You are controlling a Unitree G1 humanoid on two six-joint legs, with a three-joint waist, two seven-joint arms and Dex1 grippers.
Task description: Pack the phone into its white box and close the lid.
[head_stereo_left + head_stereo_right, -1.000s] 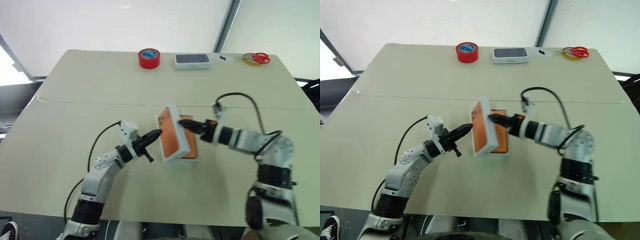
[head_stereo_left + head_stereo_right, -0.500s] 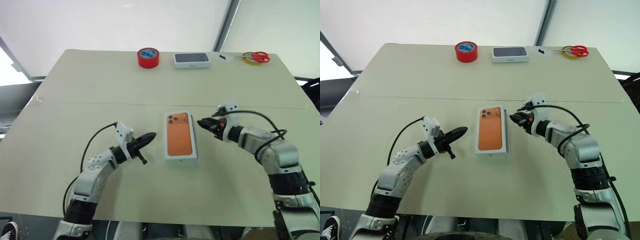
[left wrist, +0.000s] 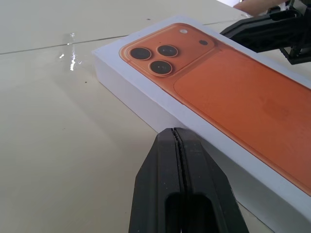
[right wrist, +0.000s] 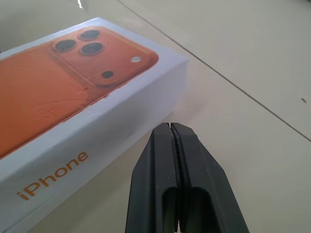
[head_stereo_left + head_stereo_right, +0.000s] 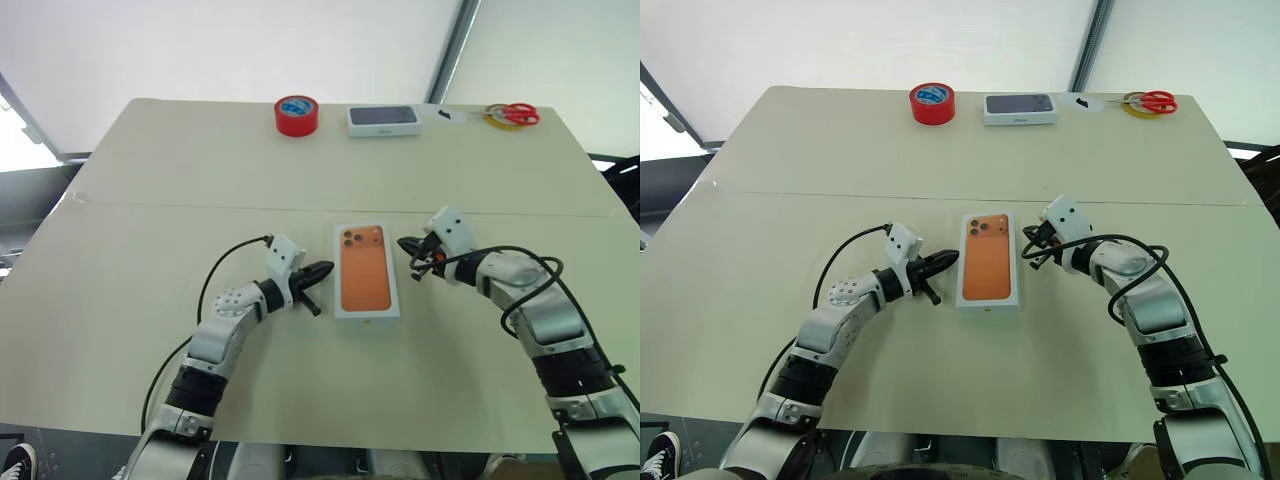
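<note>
The white box lies flat in the middle of the table with the lid (image 5: 366, 272) seated on it; the lid's top carries an orange phone picture and its side (image 4: 73, 160) reads "iPhone". The phone itself is hidden. My left gripper (image 5: 326, 269) is shut and points level at the box's left long side, its tip (image 3: 176, 132) just short of the wall. My right gripper (image 5: 403, 244) is also shut, near the box's far right corner, with a small gap to the cardboard (image 4: 146, 92). Neither gripper holds anything.
At the table's far edge stand a red tape roll (image 5: 297, 115), a white box showing a dark phone (image 5: 383, 120), and red scissors (image 5: 517, 116) on a yellow tape roll. A seam (image 5: 180, 208) crosses the tabletop behind the box.
A second ago the lid stood tilted over the box by my right gripper; it now lies flat and closed. My right gripper let go, rolled and shut. My left gripper moved in to the box's side.
</note>
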